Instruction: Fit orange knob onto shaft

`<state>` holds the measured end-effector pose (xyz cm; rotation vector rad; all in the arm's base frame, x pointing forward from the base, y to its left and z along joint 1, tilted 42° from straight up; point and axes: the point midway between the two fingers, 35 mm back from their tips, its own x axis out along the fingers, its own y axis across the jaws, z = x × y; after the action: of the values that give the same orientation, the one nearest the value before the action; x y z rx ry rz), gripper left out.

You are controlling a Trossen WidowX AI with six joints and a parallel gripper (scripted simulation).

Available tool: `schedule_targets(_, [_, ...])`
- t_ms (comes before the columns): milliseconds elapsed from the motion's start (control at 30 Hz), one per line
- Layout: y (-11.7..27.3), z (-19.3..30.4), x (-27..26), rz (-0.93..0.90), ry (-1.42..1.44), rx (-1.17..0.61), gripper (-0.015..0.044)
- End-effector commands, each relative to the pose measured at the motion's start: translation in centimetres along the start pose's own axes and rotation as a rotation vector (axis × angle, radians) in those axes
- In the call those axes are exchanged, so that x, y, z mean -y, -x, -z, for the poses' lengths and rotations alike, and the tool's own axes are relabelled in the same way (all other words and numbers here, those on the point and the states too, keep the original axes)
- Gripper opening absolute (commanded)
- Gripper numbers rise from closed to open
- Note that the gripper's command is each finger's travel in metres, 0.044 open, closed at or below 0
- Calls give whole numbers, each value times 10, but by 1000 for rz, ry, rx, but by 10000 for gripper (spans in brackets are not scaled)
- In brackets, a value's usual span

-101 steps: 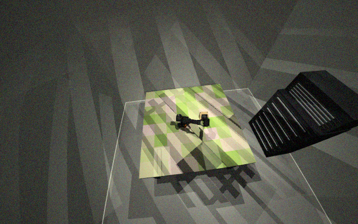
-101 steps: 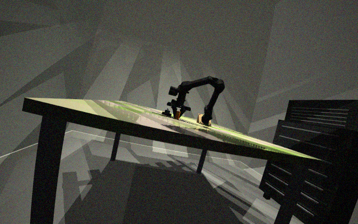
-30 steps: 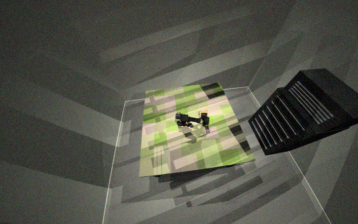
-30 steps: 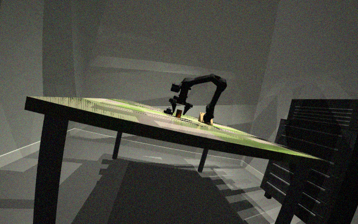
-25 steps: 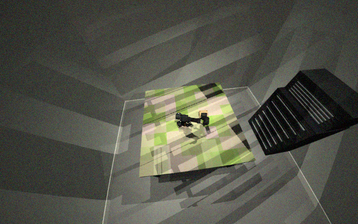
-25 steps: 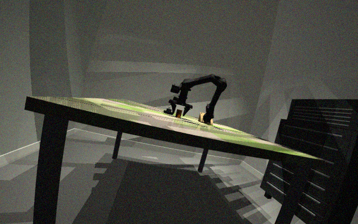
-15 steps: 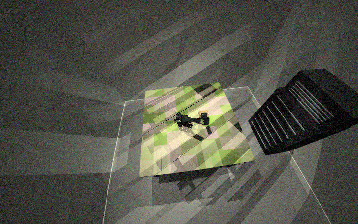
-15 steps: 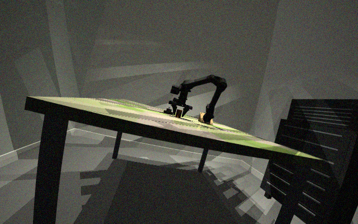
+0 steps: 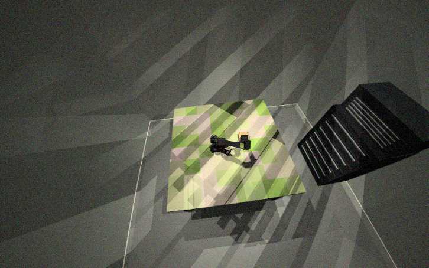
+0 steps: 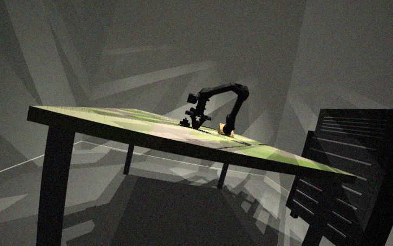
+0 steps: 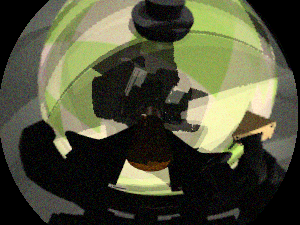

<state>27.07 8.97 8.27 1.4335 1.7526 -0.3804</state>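
The orange knob [image 10: 196, 123] [image 11: 149, 164] looks dark brown in shadow, with a lit orange rim in the wrist view. My gripper [image 10: 196, 126] [image 11: 150, 129] points down and is shut on the knob, low at the table surface. Whether the knob touches the table cannot be told. The round pedestal [image 10: 184, 123] [image 11: 162, 26] stands close beside the gripper, dark grey, with a narrower upright part on a wider base. It is at the top edge of the wrist view. The shaft's flat side and the knob's hole are not visible.
The table [image 9: 202, 202] [image 10: 95, 121] has a green, pink and cream patchwork top crossed by shadows. A tan plate [image 9: 243, 135] [image 10: 221, 128] [image 11: 254, 125] stands at the arm's base. A black slatted cabinet [image 9: 390, 115] [image 10: 347, 144] stands on the floor beyond the table's right side.
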Motion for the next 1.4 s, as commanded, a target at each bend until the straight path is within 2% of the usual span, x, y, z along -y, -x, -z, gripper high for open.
schedule_targets(0, [7,-1,-2,-6,-3,1,0])
schedule_targets(1367, [138,-5,-8,-48,-12,40,0])
